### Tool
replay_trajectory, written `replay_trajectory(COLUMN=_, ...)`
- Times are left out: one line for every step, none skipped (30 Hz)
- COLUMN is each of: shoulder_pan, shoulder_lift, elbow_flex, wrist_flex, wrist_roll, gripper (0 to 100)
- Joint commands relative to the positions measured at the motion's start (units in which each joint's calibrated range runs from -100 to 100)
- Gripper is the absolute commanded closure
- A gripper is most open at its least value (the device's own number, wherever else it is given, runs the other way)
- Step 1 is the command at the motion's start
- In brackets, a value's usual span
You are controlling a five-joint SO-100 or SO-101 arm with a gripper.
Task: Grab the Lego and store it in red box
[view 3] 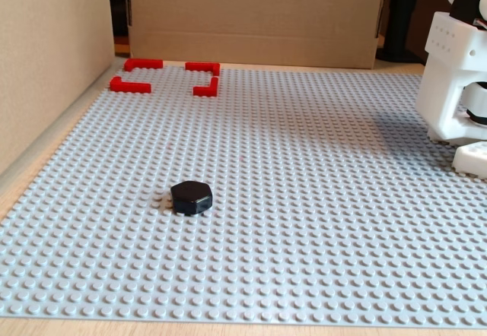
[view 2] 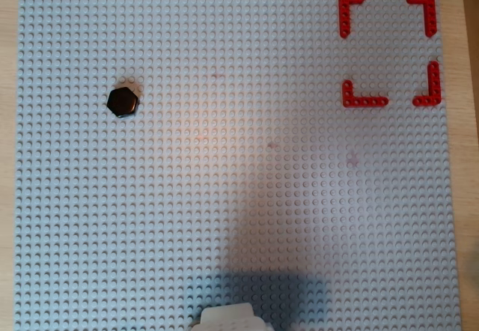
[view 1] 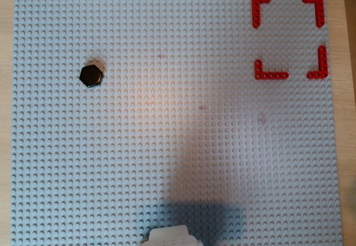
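The Lego (view 1: 91, 75) is a small glossy black hexagonal piece lying flat on the left part of the grey studded baseplate (view 1: 178, 146) in both overhead views (view 2: 123, 102); the fixed view shows it near the front (view 3: 191, 197). The red box (view 1: 289, 36) is a square outline of four red L-shaped corners at the top right in both overhead views (view 2: 389, 49), and at the far left in the fixed view (view 3: 164, 76). Nothing lies inside it. Only white parts of the arm (view 3: 455, 77) show, at the right edge of the fixed view and the bottom edge overhead (view 1: 169, 237). The gripper's fingers are out of view.
Cardboard walls (view 3: 259, 17) stand behind the baseplate and along its left side (view 3: 46, 62) in the fixed view. The arm throws a dark shadow (view 1: 200, 201) on the plate's lower middle overhead. A wooden table edge (view 1: 347, 90) borders the plate.
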Motion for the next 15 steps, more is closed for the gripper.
replay_trajectory(shoulder_pan=-0.65, shoulder_lift=7.1, elbow_flex=0.32, wrist_flex=0.59, wrist_roll=0.17, gripper=93)
replay_trajectory(shoulder_pan=-0.65, shoulder_lift=9.14, elbow_flex=0.6, wrist_flex=0.59, wrist_roll=0.17, gripper=93)
replay_trajectory(shoulder_pan=-1.25, shoulder_lift=10.92, elbow_flex=0.51, wrist_flex=0.59, wrist_roll=0.23, gripper=93)
replay_trajectory(shoulder_pan=-2.14, shoulder_lift=12.1, elbow_flex=0.05, wrist_flex=0.59, wrist_roll=0.23, gripper=94)
replay_trajectory(shoulder_pan=-2.96, shoulder_lift=13.37, elbow_flex=-0.31, wrist_flex=0.59, wrist_roll=0.28, gripper=94)
replay_trajectory(shoulder_pan=-3.48, shoulder_lift=14.56, elbow_flex=-1.04, wrist_flex=0.59, wrist_roll=0.28, gripper=94)
replay_trajectory(shoulder_pan=-3.93, shoulder_lift=15.32, elbow_flex=-1.68, wrist_flex=0.59, wrist_roll=0.33, gripper=93)
replay_trajectory(shoulder_pan=-4.45, shoulder_lift=16.42, elbow_flex=-2.22, wrist_flex=0.59, wrist_roll=0.38, gripper=93)
replay_trajectory(shoulder_pan=-5.04, shoulder_lift=17.36, elbow_flex=-2.4, wrist_flex=0.59, wrist_roll=0.75, gripper=93)
replay_trajectory(shoulder_pan=-5.71, shoulder_lift=18.37, elbow_flex=-1.95, wrist_flex=0.59, wrist_roll=1.74, gripper=93)
replay_trajectory(shoulder_pan=-6.46, shoulder_lift=19.48, elbow_flex=-1.13, wrist_flex=0.59, wrist_roll=2.78, gripper=93)
replay_trajectory(shoulder_pan=-6.75, shoulder_lift=20.83, elbow_flex=-0.4, wrist_flex=0.59, wrist_roll=3.61, gripper=93)
replay_trajectory(shoulder_pan=-6.83, shoulder_lift=22.1, elbow_flex=-0.13, wrist_flex=0.59, wrist_roll=4.34, gripper=93)
replay_trajectory(shoulder_pan=-6.75, shoulder_lift=23.03, elbow_flex=-0.04, wrist_flex=0.68, wrist_roll=5.28, gripper=93)
replay_trajectory(shoulder_pan=-6.75, shoulder_lift=23.71, elbow_flex=0.14, wrist_flex=0.68, wrist_roll=6.53, gripper=93)
